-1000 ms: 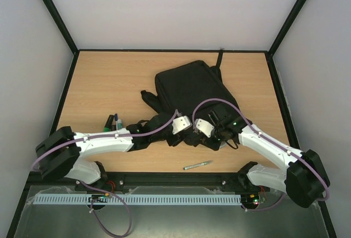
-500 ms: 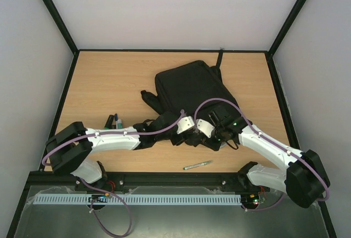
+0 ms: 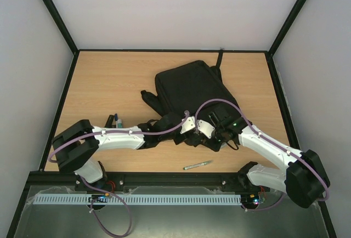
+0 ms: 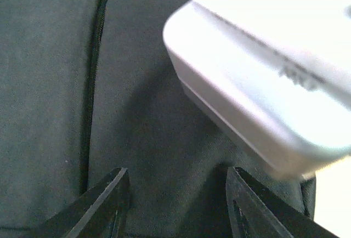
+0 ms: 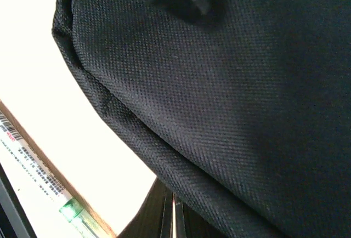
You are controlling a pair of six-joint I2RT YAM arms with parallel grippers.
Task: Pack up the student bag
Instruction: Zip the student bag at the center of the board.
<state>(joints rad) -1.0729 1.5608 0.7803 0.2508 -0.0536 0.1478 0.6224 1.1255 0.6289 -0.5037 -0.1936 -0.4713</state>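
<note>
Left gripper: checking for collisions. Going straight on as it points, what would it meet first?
Probably the black bag, just ahead of the left gripper, jaws open; the right arm's white housing lies right of that line.

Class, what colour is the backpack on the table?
The backpack is black; clearest in the top external view.

Left pincer (image 3: 191, 130) slid rightward along the bag (image 3: 192, 84), closer to right pincer (image 3: 201, 134), left elbow drawn in

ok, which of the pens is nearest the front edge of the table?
The silver pen, lying alone in front of the bag; the dark markers sit clustered beside the left arm.
</note>
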